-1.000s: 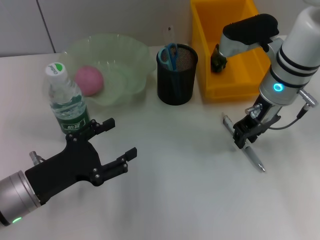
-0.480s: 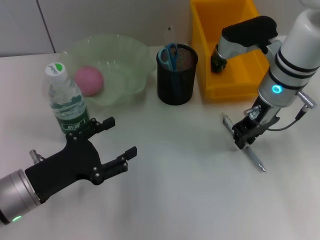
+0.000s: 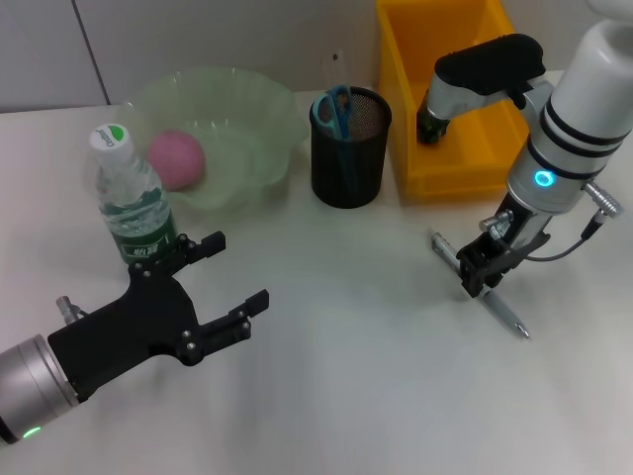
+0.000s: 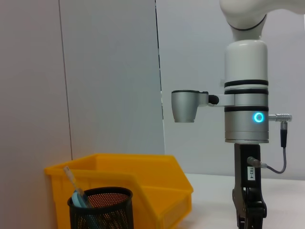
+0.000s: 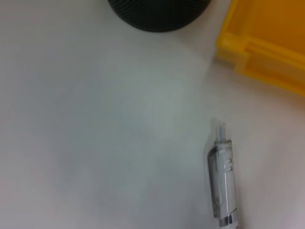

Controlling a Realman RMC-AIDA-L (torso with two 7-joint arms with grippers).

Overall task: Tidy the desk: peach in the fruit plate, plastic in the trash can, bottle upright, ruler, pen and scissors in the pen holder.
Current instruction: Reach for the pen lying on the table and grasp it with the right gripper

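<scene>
The right gripper (image 3: pixel 479 272) hangs low over the white desk (image 3: pixel 356 376) at the right of the head view, its black fingers down on the middle of the clear pen (image 3: pixel 478 285), which lies slanted from upper left to lower right; the fingers sit either side of the barrel, but whether they pinch it cannot be told; in the right wrist view the pen's clip end (image 5: pixel 222 179) lies flat on the desk, below the corner of the yellow bin (image 5: pixel 267 38) and to the lower right of the black mesh rim (image 5: pixel 157 12).

The left gripper (image 3: pixel 213 282) is at the lower left of the head view, its jaws spread wide and holding nothing, just below the water bottle (image 3: pixel 129 198); the bottle stands upright with its white and green cap on top.

The pink peach (image 3: pixel 176 158) lies in the pale green fruit plate (image 3: pixel 247 109) at the upper left; the black mesh pen holder (image 3: pixel 349 148) stands at upper centre with blue-handled scissors (image 3: pixel 334 109) in it; the yellow trash can (image 3: pixel 445 99) sits just right of the holder, at the upper right.
</scene>
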